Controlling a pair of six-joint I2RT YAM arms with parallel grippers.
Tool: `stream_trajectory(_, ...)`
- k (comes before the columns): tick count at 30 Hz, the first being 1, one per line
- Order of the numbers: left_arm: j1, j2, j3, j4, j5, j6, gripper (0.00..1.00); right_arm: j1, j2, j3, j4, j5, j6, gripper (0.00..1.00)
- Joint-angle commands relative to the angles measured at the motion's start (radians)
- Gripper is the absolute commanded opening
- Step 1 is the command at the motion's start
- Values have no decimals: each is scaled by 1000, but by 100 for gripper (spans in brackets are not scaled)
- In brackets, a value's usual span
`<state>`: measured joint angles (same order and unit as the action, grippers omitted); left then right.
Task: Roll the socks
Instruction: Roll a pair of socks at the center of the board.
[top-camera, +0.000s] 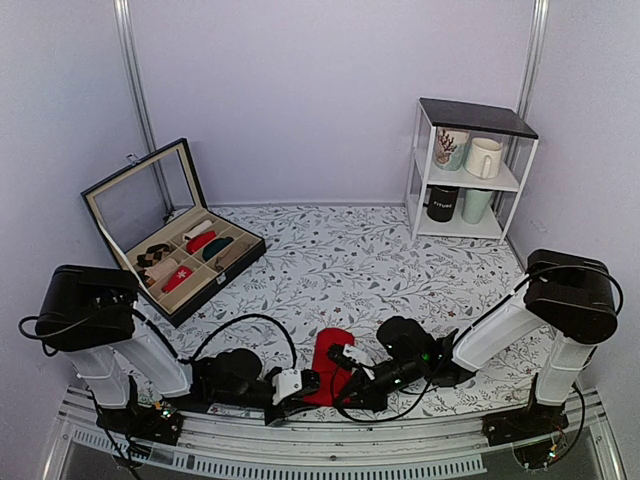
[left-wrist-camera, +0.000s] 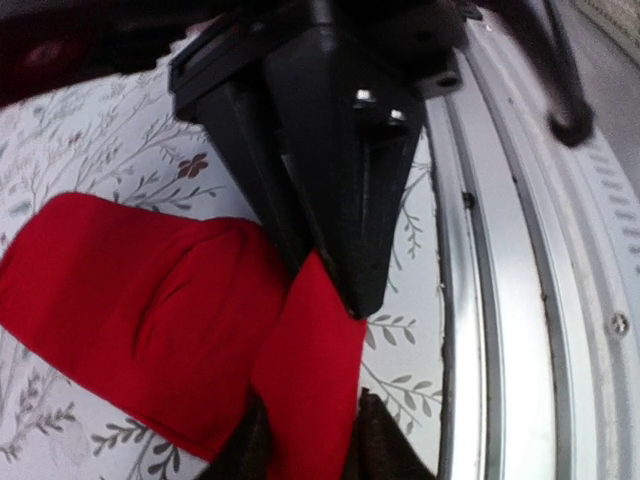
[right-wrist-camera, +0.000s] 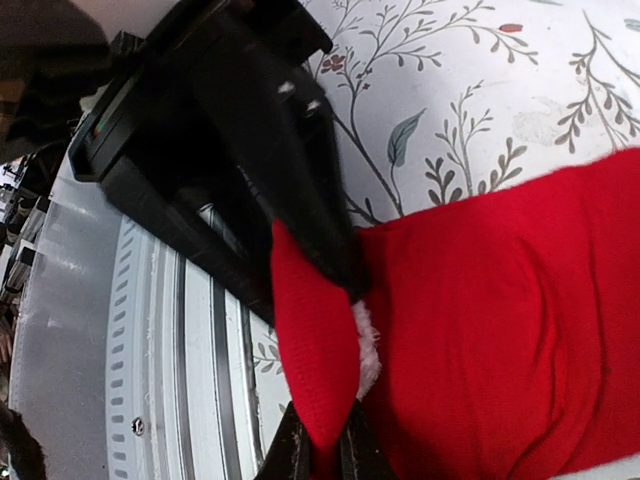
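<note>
Your desk (top-camera: 400, 260) holds the socks (top-camera: 328, 350) flat at its near edge, between the 2 arms. On the right gripper (right-wrist-camera: 322, 448) the jaws pinch a raised fold at the socks' near end, likely to start the roll. On the left gripper (left-wrist-camera: 305, 445) the jaws sit around that fold too, but you cannot tell if they squeeze it. From above, the black arms hide the fold.
</note>
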<state>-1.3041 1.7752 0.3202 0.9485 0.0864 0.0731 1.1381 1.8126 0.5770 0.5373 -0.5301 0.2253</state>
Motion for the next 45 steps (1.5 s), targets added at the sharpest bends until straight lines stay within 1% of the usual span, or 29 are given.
stream_trajectory(1,-3,3,25,-32,42,-10,10,4,65,-36,-168,20,11,7)
stream_trajectory(3,-2,-12,33,-65,61,-18,3,4,62,-36,-169,26,11,7)
stream_trajectory(4,-2,-20,35,-89,70,-24,1,4,61,-36,-168,30,10,7)
stream_trajectory(6,1,-40,51,-158,79,-51,0,5,50,-33,-169,45,11,9)
stream_trajectory(7,6,-49,59,-200,83,-70,0,4,40,-34,-171,54,11,12)
stream_trajectory(9,21,-61,69,-264,99,-129,0,5,-1,-33,-172,81,5,21)
stream_trajectory(11,44,-63,66,-297,137,-196,0,5,-64,-51,-157,133,-8,27)
stream_trajectory(14,75,-41,62,-334,192,-254,0,26,-187,-108,-90,255,-46,33)
stream_trajectory(17,108,8,74,-343,250,-290,0,115,-288,-178,2,433,-189,44)
stream_trajectory(18,118,25,83,-350,277,-303,0,150,-304,-186,13,498,-276,45)
stream_trajectory(19,127,38,89,-355,301,-314,0,175,-311,-186,17,551,-317,46)
stream_trajectory(21,134,59,97,-358,323,-329,0,211,-305,-181,23,627,-413,46)
stream_trajectory(25,139,75,96,-357,339,-344,0,266,-261,-155,30,736,-516,46)
stream_trajectory(28,142,81,91,-354,348,-350,0,280,-224,-136,35,775,-569,46)
stream_trajectory(32,143,87,94,-357,356,-352,0,281,-187,-119,36,777,-587,46)
stream_trajectory(38,143,94,93,-355,359,-354,0,286,-146,-84,17,737,-585,44)
stream_trajectory(43,143,107,93,-345,363,-357,0,288,-115,-60,-6,706,-560,39)
stream_trajectory(45,144,108,91,-344,362,-357,0,287,-95,-44,-41,706,-544,34)
